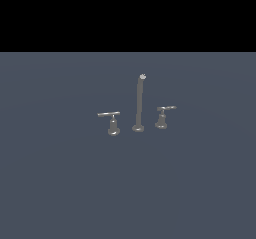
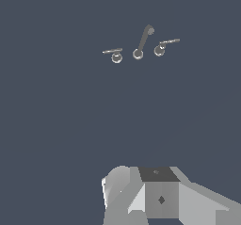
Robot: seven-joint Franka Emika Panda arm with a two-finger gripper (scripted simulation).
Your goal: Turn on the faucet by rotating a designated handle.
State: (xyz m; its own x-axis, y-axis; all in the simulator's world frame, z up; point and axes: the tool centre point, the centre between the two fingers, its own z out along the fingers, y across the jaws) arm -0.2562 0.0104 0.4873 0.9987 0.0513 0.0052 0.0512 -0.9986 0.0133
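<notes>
The faucet is a small grey metal set on the dark floor. Its tall thin spout (image 1: 139,103) with a pale tip stands in the middle. The handle (image 1: 162,115), a short lever on a stubby flared post, stands to the exterior view's right of the spout. The bigger handle (image 1: 113,122), with a longer lever and a bulbous base, stands to its left. The wrist view shows the spout (image 2: 141,43), the handle (image 2: 162,46) and the bigger handle (image 2: 115,55) far off. Only grey blocks of my gripper (image 2: 155,196) show there, well apart from the faucet. Its fingertips are hidden, and it is out of the exterior view.
A plain dark blue-grey floor (image 1: 60,183) spreads around the faucet on every side. Nothing else stands on it in either view.
</notes>
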